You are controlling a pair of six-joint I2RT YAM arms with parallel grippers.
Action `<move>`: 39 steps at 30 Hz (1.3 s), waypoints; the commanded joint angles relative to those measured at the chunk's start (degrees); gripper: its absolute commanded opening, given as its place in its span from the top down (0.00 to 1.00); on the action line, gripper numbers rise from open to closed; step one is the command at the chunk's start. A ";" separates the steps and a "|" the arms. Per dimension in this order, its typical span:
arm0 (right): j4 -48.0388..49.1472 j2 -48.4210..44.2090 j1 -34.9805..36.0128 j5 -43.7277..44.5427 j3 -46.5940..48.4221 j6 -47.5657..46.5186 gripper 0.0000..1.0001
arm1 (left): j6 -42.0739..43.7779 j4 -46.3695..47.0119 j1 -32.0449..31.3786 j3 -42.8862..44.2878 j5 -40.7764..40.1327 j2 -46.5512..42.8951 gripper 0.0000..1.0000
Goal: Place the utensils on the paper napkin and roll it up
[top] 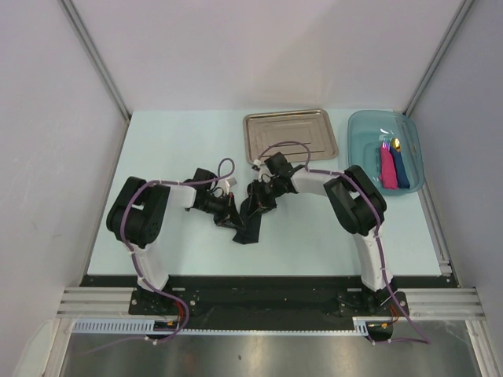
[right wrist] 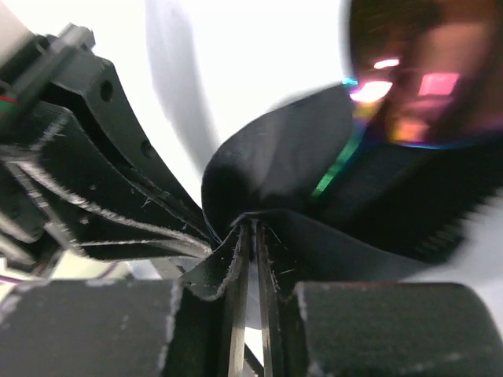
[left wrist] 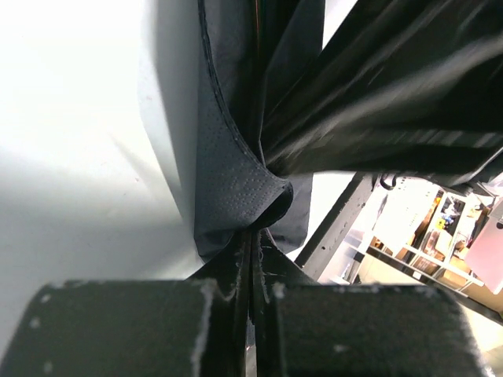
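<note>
The black paper napkin point(top: 248, 231) lies bunched between both grippers at the table's middle, its lower end pointing toward the near side. My left gripper point(top: 232, 214) is shut on a fold of it; in the left wrist view the textured napkin point(left wrist: 236, 177) pinches into the gripper point(left wrist: 253, 232). My right gripper point(top: 258, 201) pinches another fold from the opposite side, its jaws almost together on the napkin point(right wrist: 275, 169) at the gripper point(right wrist: 253, 225). A shiny orange-red utensil end point(right wrist: 416, 78) shows blurred above the napkin. The dark utensil is hidden.
A steel tray point(top: 271, 126) lies at the back centre. A translucent blue bin point(top: 363, 137) at the back right holds a pink roll point(top: 387, 168) and a dark blue roll point(top: 402, 168) with utensil tips poking out.
</note>
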 commanded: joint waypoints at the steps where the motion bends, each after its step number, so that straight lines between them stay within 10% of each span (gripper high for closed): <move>1: 8.09 -5.48 -3.15 -4.88 -1.47 5.45 0.87 | 2.27 -2.20 0.18 0.25 -6.98 1.04 1.00; 39: 0.19 3.13 -1.14 9.71 -1.21 -4.74 1.00 | -5.55 9.74 -4.74 1.04 1.99 -6.89 1.00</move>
